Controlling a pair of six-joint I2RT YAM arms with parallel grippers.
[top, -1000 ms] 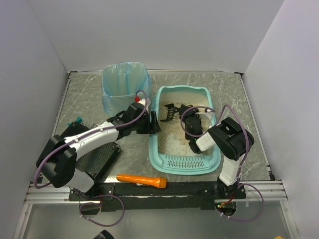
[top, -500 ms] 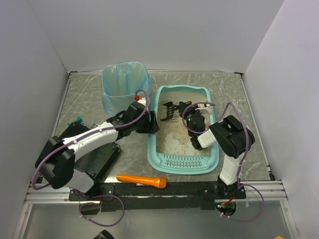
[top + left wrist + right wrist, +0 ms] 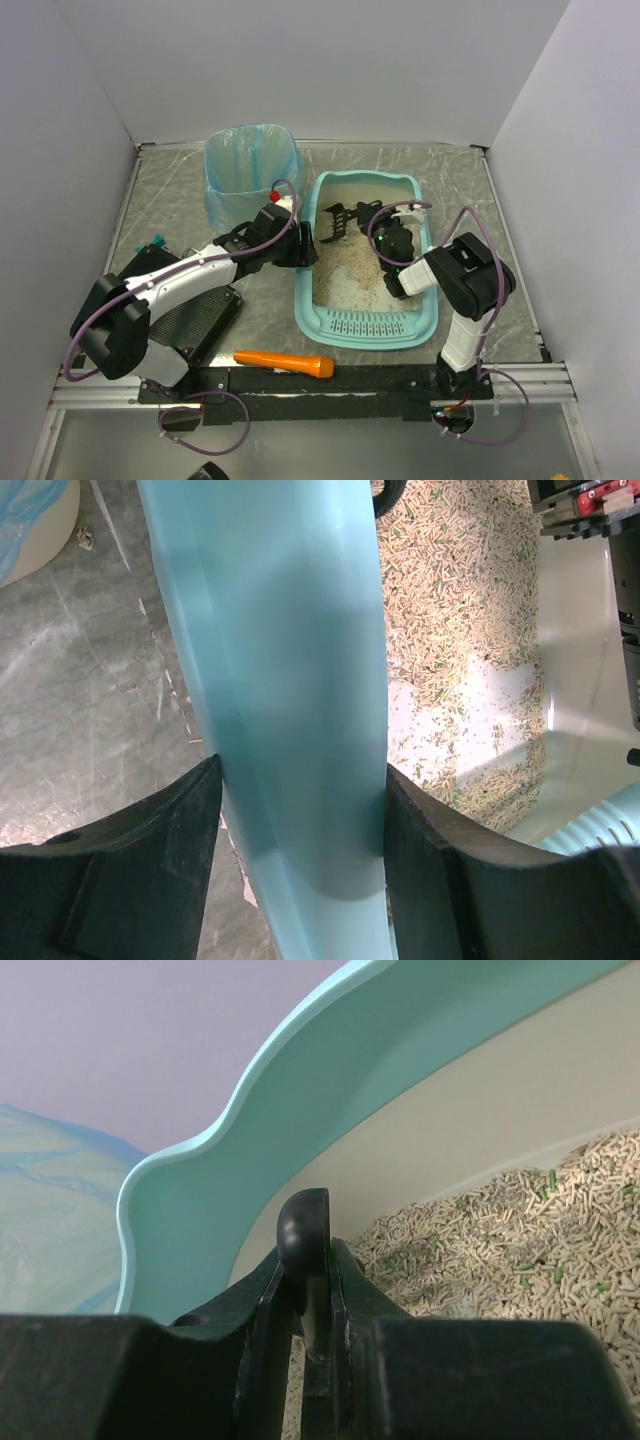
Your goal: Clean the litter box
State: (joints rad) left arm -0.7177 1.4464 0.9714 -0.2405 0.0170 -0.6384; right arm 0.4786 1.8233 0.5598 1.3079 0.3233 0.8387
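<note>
The light teal litter box (image 3: 368, 328) with beige litter lies right of centre, its slotted lip at the near end. My left gripper (image 3: 305, 245) is shut on the box's left rim (image 3: 290, 700), one finger outside and one inside. My right gripper (image 3: 386, 240) is inside the box, shut on the handle of a black slotted scoop (image 3: 338, 222). The scoop's head lies over the litter at the far left of the box. In the right wrist view the rounded handle end (image 3: 304, 1232) stands between my fingers (image 3: 305, 1270), with the box's far rim (image 3: 300, 1100) behind.
A blue-bagged waste bin (image 3: 250, 170) stands behind the left arm, close to the box's far left corner. A flat black case (image 3: 195, 320) lies at the near left. An orange tool (image 3: 285, 362) lies by the front rail. Walls close in the table.
My right gripper has moved toward the far end of the box with the scoop handle. The box's near end has shifted slightly left. The left gripper keeps its hold on the rim.
</note>
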